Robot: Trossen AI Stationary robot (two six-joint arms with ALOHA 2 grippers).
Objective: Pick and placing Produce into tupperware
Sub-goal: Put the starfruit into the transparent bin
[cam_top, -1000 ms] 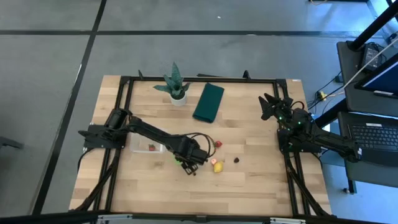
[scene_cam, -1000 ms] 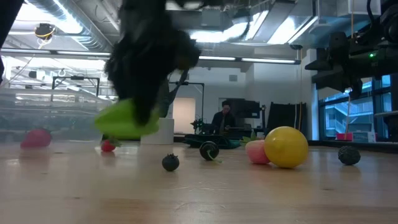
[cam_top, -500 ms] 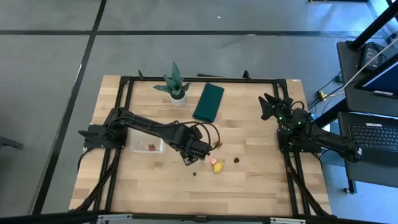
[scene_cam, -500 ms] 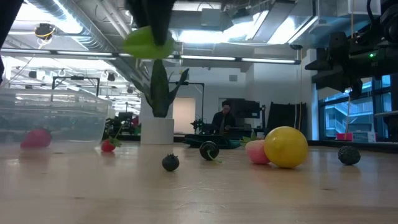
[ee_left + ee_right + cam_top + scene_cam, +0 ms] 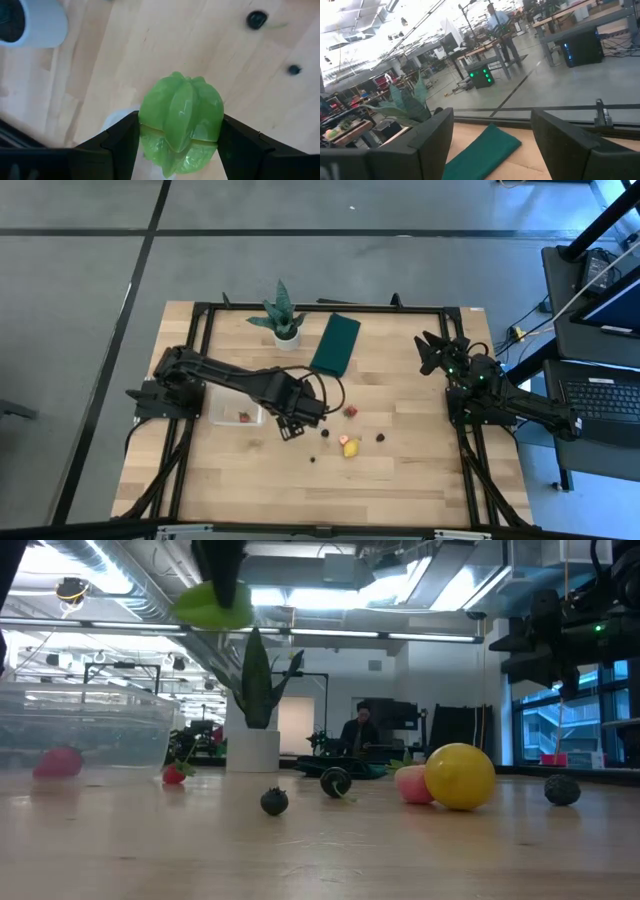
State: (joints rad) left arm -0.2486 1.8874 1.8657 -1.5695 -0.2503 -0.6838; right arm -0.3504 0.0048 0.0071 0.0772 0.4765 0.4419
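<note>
The left hand (image 5: 177,145) is clamped on the green leafy piece (image 5: 180,122), both fingers pressed against its sides, and it's up in the air off the worktop (image 5: 400,470). From above, that hand (image 5: 291,427) sits just right of the tupperware (image 5: 236,411), not over it. The tub already has a red piece (image 5: 243,417) inside; the low view shows it through the clear wall (image 5: 58,762).

Rest of the produce is loose on the wood to the right of the hand: a red berry (image 5: 351,411), a pink piece (image 5: 343,439) touching the yellow one (image 5: 352,449), and dark berries (image 5: 380,437) scattered near them, one more (image 5: 313,459) closer to the front edge.

The right hand (image 5: 436,352) is parked at the right side of the worktop, well away from everything, fingers spread apart. The potted plant (image 5: 281,315) and green cloth (image 5: 335,343) are at the back.
</note>
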